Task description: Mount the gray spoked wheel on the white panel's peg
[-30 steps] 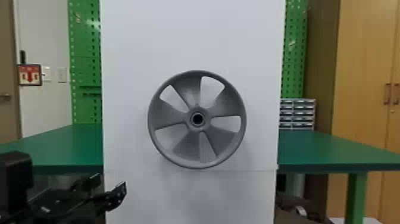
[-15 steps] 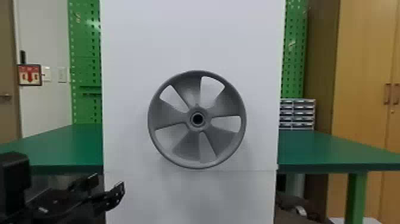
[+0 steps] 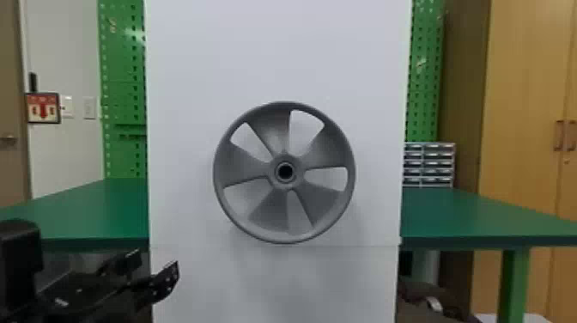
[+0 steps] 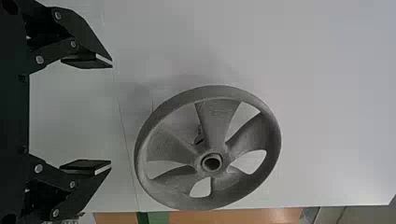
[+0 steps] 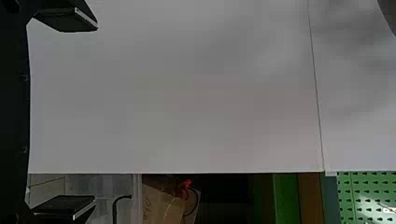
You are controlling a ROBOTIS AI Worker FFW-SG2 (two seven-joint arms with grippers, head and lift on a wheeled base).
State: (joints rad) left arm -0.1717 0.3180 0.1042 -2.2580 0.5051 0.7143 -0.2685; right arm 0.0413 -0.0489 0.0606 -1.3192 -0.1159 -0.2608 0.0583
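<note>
We have the white panel (image 3: 277, 60) standing upright before us, with the green table (image 3: 481, 214) showing on both sides of it. The gray wheel (image 3: 272, 210) is upright against the panel's face, near the middle of its width, with neither tool touching it. We judge it already hung on the peg, so the step in hand looks like the finish: leaving it there.

Our left tool (image 4: 112, 114) has its fingers partly open with nothing between them, just beside the wheel and apart from its rim. Our right tool (image 5: 96, 114) is spread wide and empty, in front of the panel.

At the wheel's hub (image 3: 284, 185) we cannot tell how deeply the peg sits. Next, we should draw both arms back without catching the rim, and check that the wheel sits firmly.
</note>
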